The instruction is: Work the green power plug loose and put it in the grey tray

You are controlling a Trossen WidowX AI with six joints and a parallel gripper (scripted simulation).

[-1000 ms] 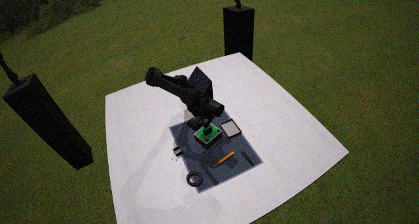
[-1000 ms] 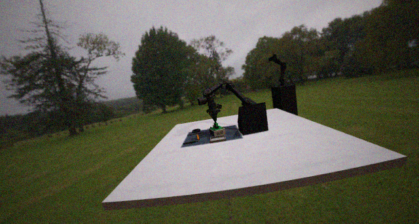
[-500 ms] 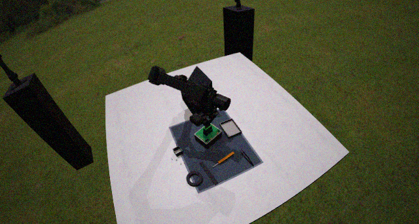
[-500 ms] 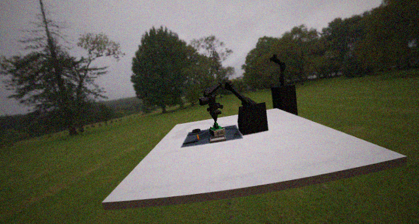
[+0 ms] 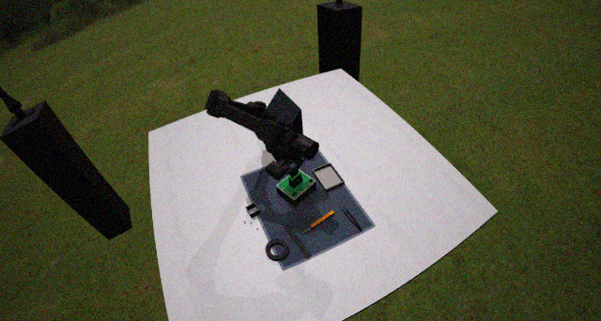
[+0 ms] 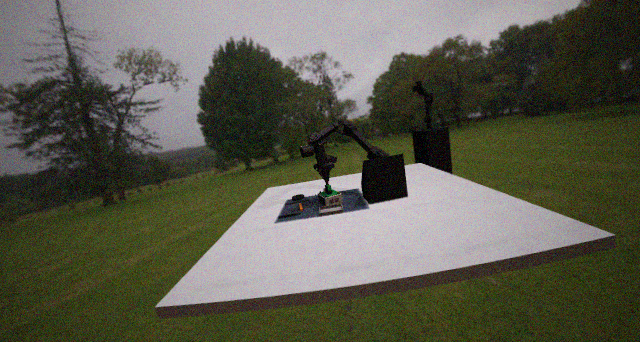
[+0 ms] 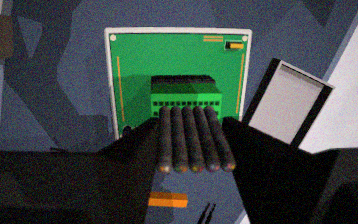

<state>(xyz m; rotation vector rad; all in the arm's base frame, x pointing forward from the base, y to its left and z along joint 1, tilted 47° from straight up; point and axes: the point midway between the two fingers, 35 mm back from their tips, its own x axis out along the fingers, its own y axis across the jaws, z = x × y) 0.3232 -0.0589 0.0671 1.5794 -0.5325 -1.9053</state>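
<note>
Over the board (image 5: 286, 188) (image 6: 327, 196) (image 7: 132, 50), the arm (image 5: 277, 135) (image 6: 324, 154) blocks the space above! To the right, the tray (image 5: 329, 176) (image 7: 287, 105) lies just beside, its top open, nothing overhead, only its low rim to cross. Near side, the orange tool (image 5: 322, 221) (image 6: 301, 207) (image 7: 167, 199) and tweezers (image 5: 352, 220) (image 7: 207, 214) lie flat, well below the gripper (image 7: 190, 125).

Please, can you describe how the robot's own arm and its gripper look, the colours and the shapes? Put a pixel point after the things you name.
The arm (image 5: 241, 115) (image 6: 353, 132) is black or very dark all over, made of slim, angular links with thicker, rounded joints. The gripper (image 5: 296, 173) (image 6: 328, 184) (image 7: 190, 125) is also black, with two fingers that taper toward their tips. I cannot make out any markings or cables on either.
</note>
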